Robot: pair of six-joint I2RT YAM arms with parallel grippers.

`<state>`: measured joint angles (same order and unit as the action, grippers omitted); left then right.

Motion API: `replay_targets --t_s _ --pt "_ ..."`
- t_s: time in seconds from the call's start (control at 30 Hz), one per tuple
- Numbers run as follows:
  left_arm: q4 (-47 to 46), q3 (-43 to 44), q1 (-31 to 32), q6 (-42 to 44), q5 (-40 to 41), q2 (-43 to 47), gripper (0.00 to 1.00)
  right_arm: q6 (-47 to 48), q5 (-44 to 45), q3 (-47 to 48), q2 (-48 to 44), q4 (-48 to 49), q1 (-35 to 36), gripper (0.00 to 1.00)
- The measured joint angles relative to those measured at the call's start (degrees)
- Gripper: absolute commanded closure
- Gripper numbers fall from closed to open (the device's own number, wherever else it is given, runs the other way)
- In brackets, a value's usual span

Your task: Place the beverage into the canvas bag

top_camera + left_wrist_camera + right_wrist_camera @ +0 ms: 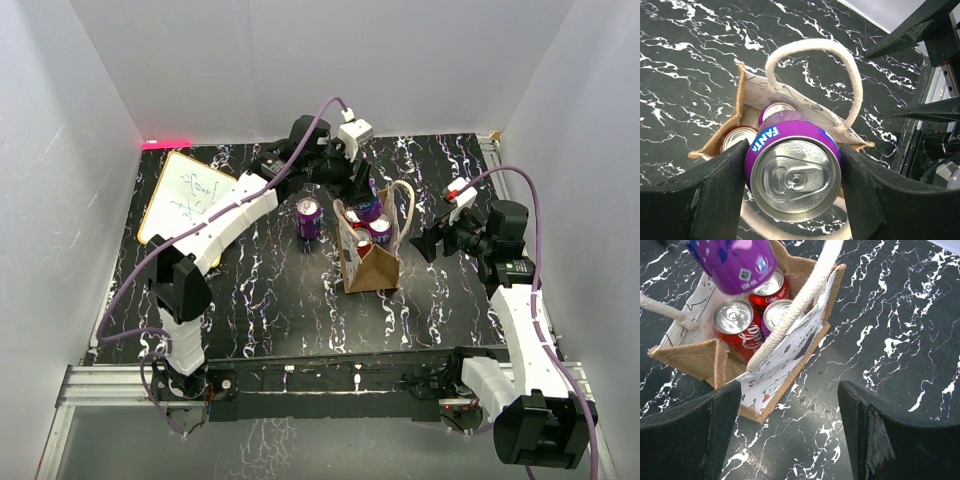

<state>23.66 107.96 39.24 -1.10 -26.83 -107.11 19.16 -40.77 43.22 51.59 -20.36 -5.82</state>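
Left wrist view first, says Ana: what has the left claw (796, 172) got?

Ben: It is gripping a purple can (796, 175), one black finger (715, 192) pressed on each side. The can is upright, top and pull tab facing the camera.

Ana: And where is that can relative to the canvas bag (805, 107)?

Ben: Directly above the bag's open mouth. In the right wrist view its base (735, 262) hangs over the cans inside, not resting on them as far as I can tell.

Ana: What is in the bag?

Ben: Two red cola cans (735, 322) and a third can (777, 312) with a purple side, all upright. The cream handle (800, 305) on the near side arches across the bag's mouth.

Ana: The right claw (790, 432)?

Ben: Wide open, holding nothing, well above the table (900, 340) just to the right of the bag, apart from it.

Ana: Anything else near the bag in the top external view?

Ben: A spare purple can (309, 217) stands on the table to the left of the bag (372, 268), apart from it. Farther left lies a whiteboard (190, 195) with handwriting.
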Motion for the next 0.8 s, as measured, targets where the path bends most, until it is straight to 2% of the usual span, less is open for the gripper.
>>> replay_targets --t_s 0.8 --pt "-1.25 -3.19 6.27 0.44 0.79 -2.29 1.0 0.0 -0.13 0.0 -0.57 0.0 -0.31 0.19"
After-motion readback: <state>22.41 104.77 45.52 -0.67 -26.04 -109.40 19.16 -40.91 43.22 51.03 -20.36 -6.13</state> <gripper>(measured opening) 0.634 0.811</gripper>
